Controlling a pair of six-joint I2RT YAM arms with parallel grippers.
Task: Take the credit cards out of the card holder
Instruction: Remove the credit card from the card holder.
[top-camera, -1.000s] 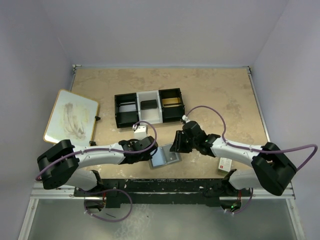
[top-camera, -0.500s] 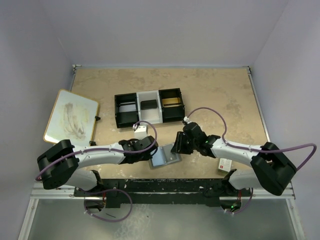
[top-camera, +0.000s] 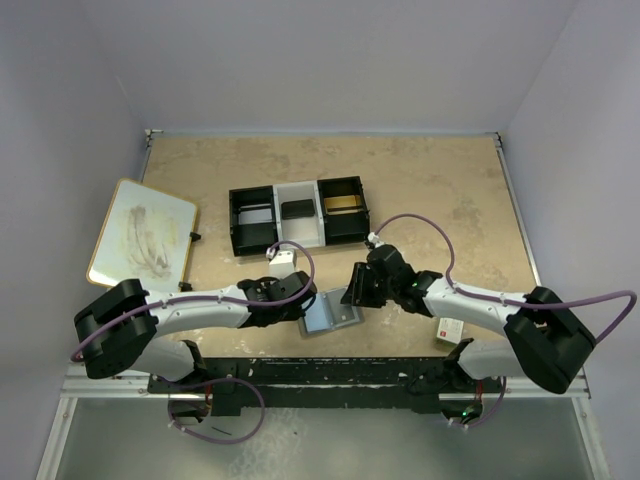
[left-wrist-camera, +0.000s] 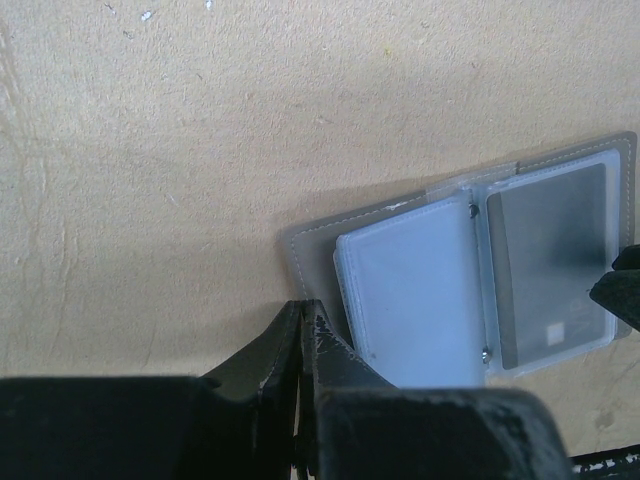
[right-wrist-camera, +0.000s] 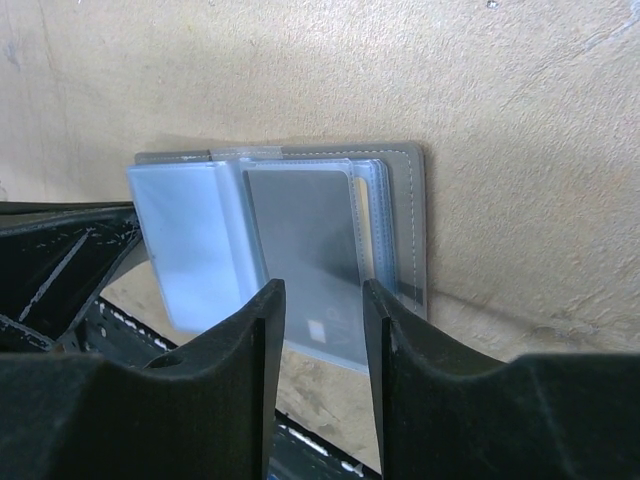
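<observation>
I see the small flat grey folding card holder (top-camera: 330, 312) lying open on the beige speckled table (top-camera: 430, 190), just beside the near edge, where the black frame rail runs below. It sits between the two arms. In the right wrist view its pale blue-grey plastic sleeve (right-wrist-camera: 185, 240) is fanned out towards the table's lip, and beside it a dark card shows through a clear pocket (right-wrist-camera: 300, 230).

The left gripper (left-wrist-camera: 303, 322) is pinched fully together, its tips right at the left edge of the holder's grey cover. I cannot tell whether any of the cover is nipped between them.

The right gripper (right-wrist-camera: 322, 300) stands about half spread over the dark pocket's near end, one finger on either side, with nothing clamped between them.

Behind the holder is a strip of bare table, then a black-and-white three-compartment tray (top-camera: 298, 213), well apart from it. A small white block (top-camera: 281, 258) sits just behind the left gripper. A white rounded board (top-camera: 142, 233) lies far left, and a small white-and-red box (top-camera: 450, 327) lies by the right arm near the front edge. The far right of the table is open.
</observation>
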